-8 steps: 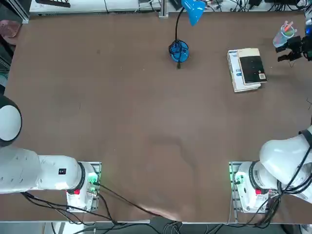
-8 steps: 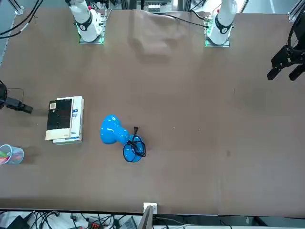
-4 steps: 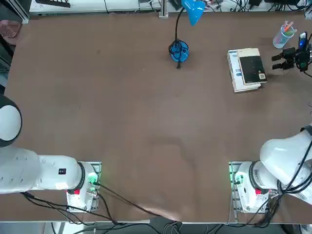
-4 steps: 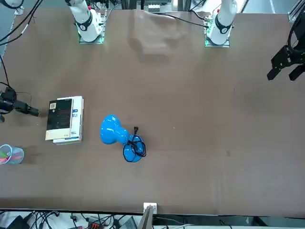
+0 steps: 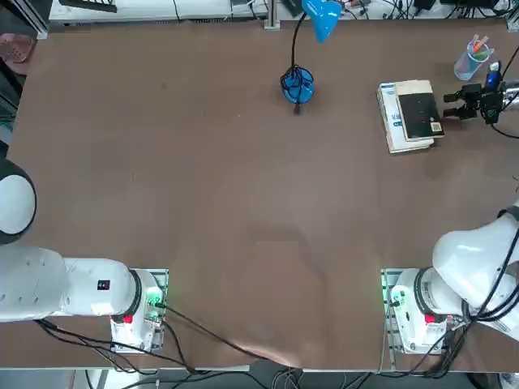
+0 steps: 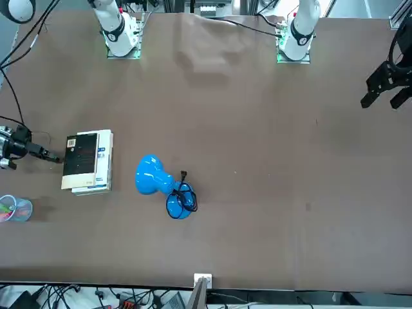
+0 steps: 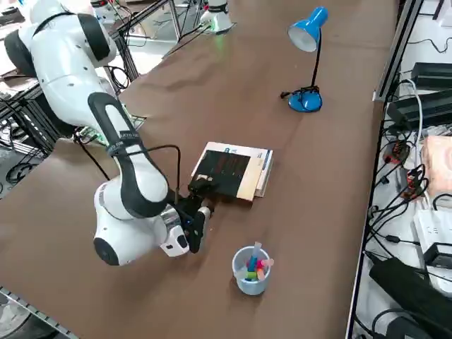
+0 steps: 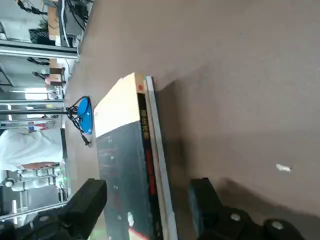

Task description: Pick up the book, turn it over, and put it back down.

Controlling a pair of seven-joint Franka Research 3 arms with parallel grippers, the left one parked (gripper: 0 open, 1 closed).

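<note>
The right gripper (image 8: 147, 200) is held wide open, level with the book (image 8: 125, 165), apparently for an edge grasp.

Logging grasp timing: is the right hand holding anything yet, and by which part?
Nothing held. The right hand is open, level with the black-faced cream paperback's edge.
</note>
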